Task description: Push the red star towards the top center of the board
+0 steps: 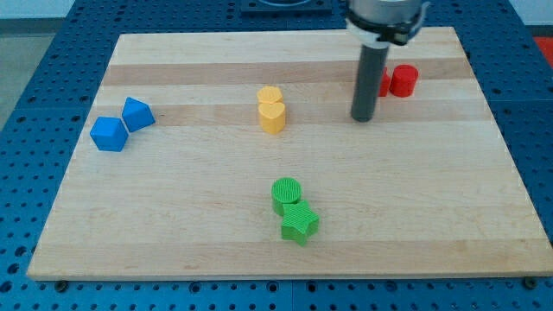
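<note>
- Your board [216, 250] is a pale wooden top lying on a blue perforated table [34, 52].
- Your arm carries no hand at all, so nothing opens or closes. It ends in a straight dark rod that comes down from the far edge of the view, right of centre.
- My tip [363, 118] rests on the board in the far right part, standing upright.
- Two red pieces sit just behind and to the right of the rod. The one you see clearly is a red cylinder [403, 80].
- A second red block [384, 82] touches the cylinder's left side. The rod covers most of it, so you cannot make out its shape. This is most likely your red star, though only a sliver shows.
- My tip lies nearer to you than that red pair and slightly to their left, close by; you cannot tell whether the rod touches the hidden block.
- Two yellow blocks [271, 110] stand pressed together near the board's centre, well left of my tip. Their shapes read as rounded, no more exactly.
- Far left, you have a blue cube-like block [109, 134] touching a second blue angular block [137, 114].
- Near you, at centre, a green cylinder [287, 193] touches a green star [300, 223] lying just in front of it.
</note>
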Robot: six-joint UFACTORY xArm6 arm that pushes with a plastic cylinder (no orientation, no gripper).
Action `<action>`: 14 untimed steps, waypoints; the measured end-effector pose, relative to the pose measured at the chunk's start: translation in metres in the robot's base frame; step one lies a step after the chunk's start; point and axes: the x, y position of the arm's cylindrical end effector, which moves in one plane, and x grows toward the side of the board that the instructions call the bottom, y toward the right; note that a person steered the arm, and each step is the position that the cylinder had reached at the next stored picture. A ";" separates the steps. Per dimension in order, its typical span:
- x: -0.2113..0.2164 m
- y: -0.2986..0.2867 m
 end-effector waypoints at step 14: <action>-0.152 -0.040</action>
